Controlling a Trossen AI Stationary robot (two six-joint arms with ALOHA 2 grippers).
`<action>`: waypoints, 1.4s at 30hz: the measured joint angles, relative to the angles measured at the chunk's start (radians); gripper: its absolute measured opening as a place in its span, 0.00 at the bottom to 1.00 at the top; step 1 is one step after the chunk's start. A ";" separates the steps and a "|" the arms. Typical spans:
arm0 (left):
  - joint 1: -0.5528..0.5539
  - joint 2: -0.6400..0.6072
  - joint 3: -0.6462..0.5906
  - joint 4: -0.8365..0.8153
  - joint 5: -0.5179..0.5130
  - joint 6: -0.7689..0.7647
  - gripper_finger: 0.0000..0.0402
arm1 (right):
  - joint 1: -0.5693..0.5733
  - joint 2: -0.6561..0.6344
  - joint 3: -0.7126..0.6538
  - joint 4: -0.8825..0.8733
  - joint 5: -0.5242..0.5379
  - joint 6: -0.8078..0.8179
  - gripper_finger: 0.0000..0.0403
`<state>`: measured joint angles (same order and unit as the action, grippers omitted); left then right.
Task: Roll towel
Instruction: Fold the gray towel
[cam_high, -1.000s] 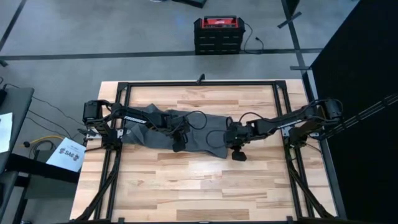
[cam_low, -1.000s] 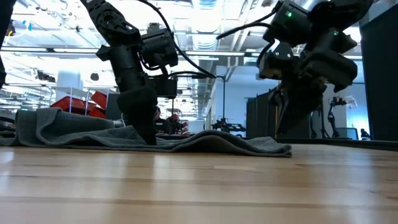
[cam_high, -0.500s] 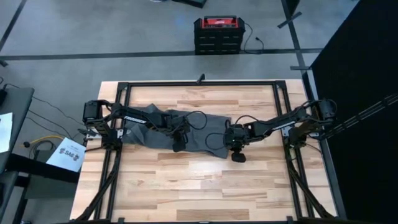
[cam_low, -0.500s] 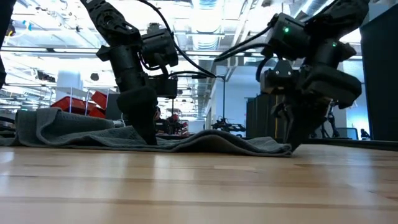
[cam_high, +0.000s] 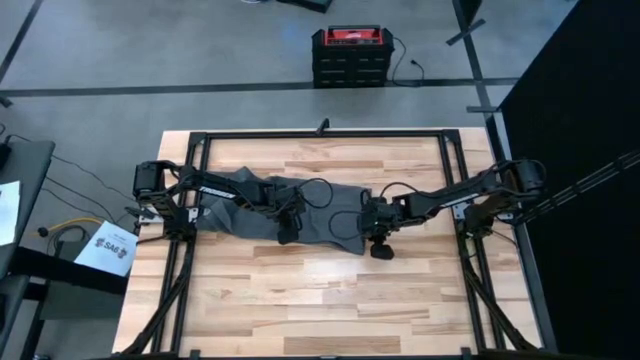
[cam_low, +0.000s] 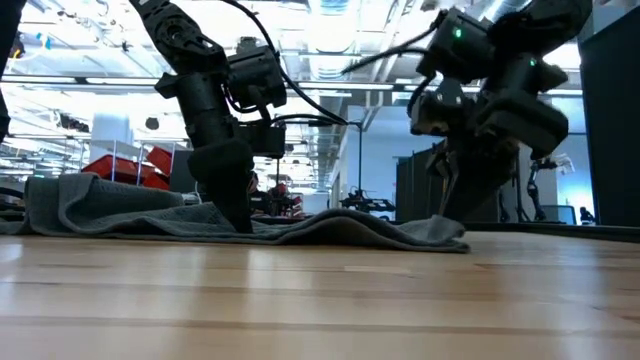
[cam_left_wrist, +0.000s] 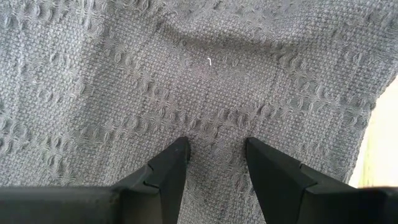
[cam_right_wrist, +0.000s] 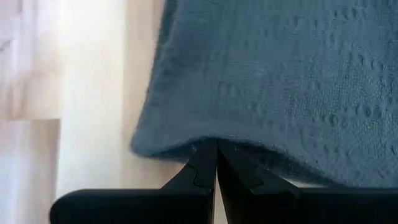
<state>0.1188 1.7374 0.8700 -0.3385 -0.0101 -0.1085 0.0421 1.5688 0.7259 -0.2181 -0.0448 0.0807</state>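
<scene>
Bright ceiling lights glare in the low view — right wrist view soft, washed out.

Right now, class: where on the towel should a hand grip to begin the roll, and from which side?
Grip the towel at its right-hand short edge, coming in from the right: that hem lies free on the table, and the right hand already pinches it.

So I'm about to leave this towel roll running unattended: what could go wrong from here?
The right end effector is shut on only the thin hem of the towel, so the edge may slip out as it lifts. The left end effector is open, its tips pressed on the cloth; if it holds there while the right side pulls, the towel may bunch rather than roll. The cloth is already rumpled near the left arm, so a roll could start crooked.
</scene>
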 joint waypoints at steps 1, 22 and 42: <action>0.000 0.000 0.000 0.000 0.000 0.000 0.38 | -0.001 0.011 -0.011 0.009 0.001 0.005 0.00; 0.000 0.000 0.001 -0.011 0.000 0.018 0.38 | 0.010 0.138 -0.023 0.218 0.014 0.045 0.00; 0.000 -0.048 -0.002 -0.151 0.005 0.067 0.38 | -0.006 0.106 -0.022 0.075 0.018 0.043 0.00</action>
<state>0.1188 1.6897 0.8684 -0.4895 -0.0055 -0.0418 0.0364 1.6744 0.7036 -0.1428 -0.0265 0.1241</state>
